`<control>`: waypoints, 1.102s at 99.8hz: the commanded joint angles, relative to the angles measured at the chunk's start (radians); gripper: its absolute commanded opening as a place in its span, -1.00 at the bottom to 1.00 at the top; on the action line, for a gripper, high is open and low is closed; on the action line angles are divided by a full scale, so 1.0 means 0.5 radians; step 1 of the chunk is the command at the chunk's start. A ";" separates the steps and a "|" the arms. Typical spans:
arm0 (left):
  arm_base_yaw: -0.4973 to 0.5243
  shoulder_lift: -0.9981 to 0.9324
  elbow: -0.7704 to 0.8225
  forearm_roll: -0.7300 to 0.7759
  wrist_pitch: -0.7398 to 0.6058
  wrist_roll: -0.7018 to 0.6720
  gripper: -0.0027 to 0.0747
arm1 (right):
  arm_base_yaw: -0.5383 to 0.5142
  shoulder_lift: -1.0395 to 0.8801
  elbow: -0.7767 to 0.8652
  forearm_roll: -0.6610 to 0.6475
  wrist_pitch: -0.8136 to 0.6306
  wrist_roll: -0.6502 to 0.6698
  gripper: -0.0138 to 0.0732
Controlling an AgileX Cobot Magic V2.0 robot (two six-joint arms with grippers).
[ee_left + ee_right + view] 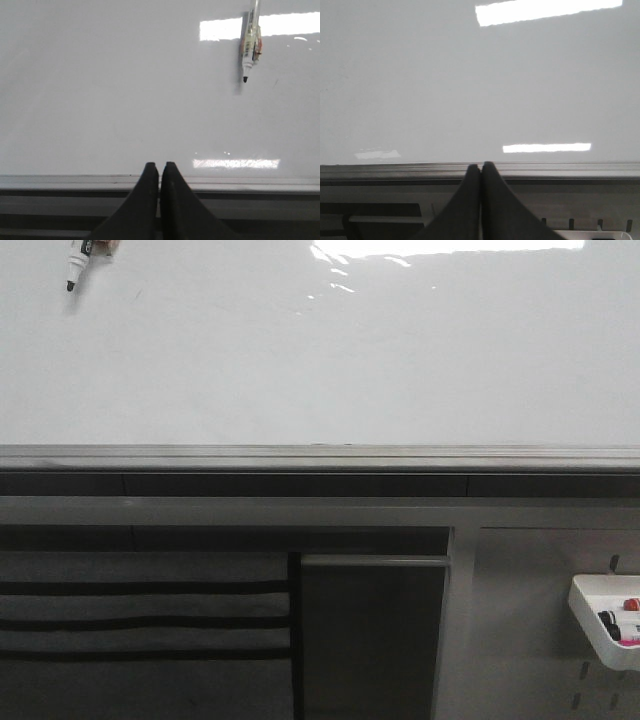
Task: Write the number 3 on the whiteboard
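- The whiteboard [320,350] fills the upper half of the front view and bears no writing at all; no stroke of the number 3 shows in any view, so by my judgement the task has not begun
- A marker [78,262] hangs against the board at its upper left corner in the front view, tip pointing down, and something pale at the marker's top edge may be a hand, though too little shows to tell
- The same marker [250,47] appears in the left wrist view, uncapped, its dark tip near or on the board surface; whether it touches cannot be told
- All of the digit is left to do: the flat top stroke and the rounded lower curve
- The left gripper [159,172] has its two dark fingers pressed together with only a hairline between them, holding nothing, and sits low before the grey ledge [75,182], well apart from the marker
- The right gripper [480,172] is likewise closed fully and empty, poised before the ledge
- A white tray [590,625] with more markers hangs on the pegboard at lower right, untouched
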 commanded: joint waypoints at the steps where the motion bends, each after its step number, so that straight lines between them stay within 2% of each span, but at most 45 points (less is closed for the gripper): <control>1: -0.005 -0.059 -0.085 -0.102 -0.199 -0.024 -0.98 | -0.010 -0.042 -0.034 0.052 -0.159 -0.015 -0.85; 10: -0.005 -0.059 -0.251 -0.106 -0.103 -0.024 -0.98 | -0.010 -0.042 -0.178 0.102 -0.046 -0.015 -0.85; 33: -0.005 0.147 -0.915 -0.032 0.507 -0.024 -0.98 | -0.010 0.154 -0.680 0.082 0.410 -0.024 -0.85; 46: -0.005 0.373 -1.210 0.046 0.730 -0.024 -0.98 | -0.010 0.409 -0.931 0.064 0.540 -0.188 -0.85; 67: -0.005 0.527 -1.316 0.042 0.750 -0.024 -0.98 | -0.010 0.656 -1.074 0.064 0.535 -0.218 -0.85; 110: -0.005 0.533 -1.316 0.028 0.753 -0.024 -0.98 | -0.010 0.688 -1.074 0.064 0.534 -0.218 -0.85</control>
